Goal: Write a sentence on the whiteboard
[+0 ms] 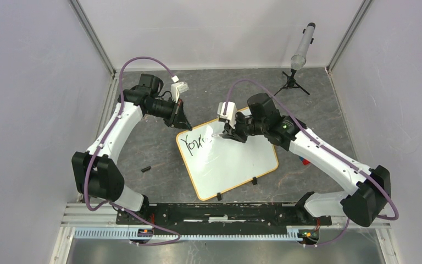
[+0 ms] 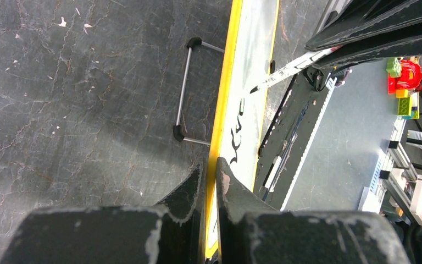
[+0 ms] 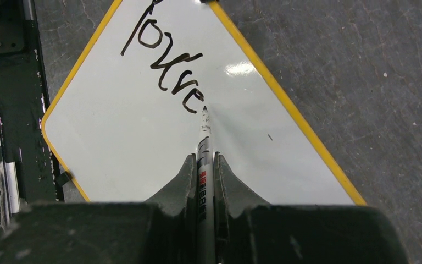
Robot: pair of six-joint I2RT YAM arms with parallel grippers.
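At the left, the left gripper (image 1: 179, 121) is seen nearly closed, its jaws pinched onto the yellow-orange frame of the whiteboard (image 1: 231, 162) at the far left corner. A small black piece (image 1: 145, 169) is seen lying on the dark tabletop (image 1: 159, 159), apart from the board's left edge. The whiteboard is placed at the middle of the tabletop between the two arms, turned at an angle. The sentence (image 3: 165, 66) is found near its far left corner, only its first scrawled letters written. A marker (image 3: 204, 137) is set with its tip on the board at the end of the last letter. It is clamped between the narrowly parted jaws of the right gripper (image 3: 204, 162). At the far right, a tripod (image 1: 292, 82) is stood on the tabletop.
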